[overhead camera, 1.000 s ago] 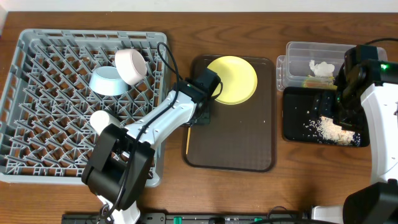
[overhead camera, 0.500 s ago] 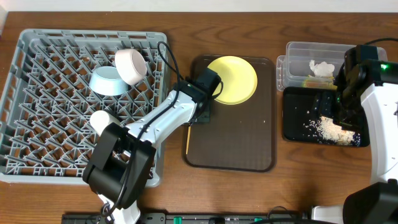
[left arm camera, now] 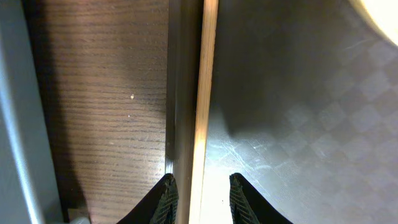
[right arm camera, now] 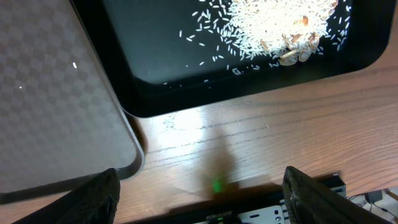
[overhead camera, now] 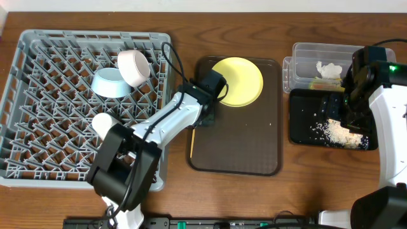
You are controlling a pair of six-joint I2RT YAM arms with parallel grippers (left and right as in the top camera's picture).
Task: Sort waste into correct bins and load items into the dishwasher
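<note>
A thin wooden chopstick (left arm camera: 203, 106) lies along the left rim of the dark brown serving tray (overhead camera: 241, 146). My left gripper (left arm camera: 200, 182) is low over it, narrowly open, one finger on each side of the chopstick and a gap still showing. The overhead view shows the chopstick (overhead camera: 191, 142) sticking out below the left gripper (overhead camera: 205, 121). The yellow plate (overhead camera: 238, 81) rests on that tray. My right gripper (right arm camera: 202, 199) is wide open and holds nothing, hovering by the black tray (right arm camera: 186, 68) of rice scraps (right arm camera: 267, 28). In the dish rack (overhead camera: 38, 146) sit a blue bowl (overhead camera: 109, 83), a white bowl (overhead camera: 133, 67) and a white cup (overhead camera: 102, 122).
The clear tub (overhead camera: 305, 52) behind the black tray (overhead camera: 300, 124) holds the white napkin (overhead camera: 329, 69) and the wrapper (overhead camera: 316, 84). Rice (overhead camera: 334, 132) is piled at the tray's front right. Bare wooden table runs between the serving tray and the bins.
</note>
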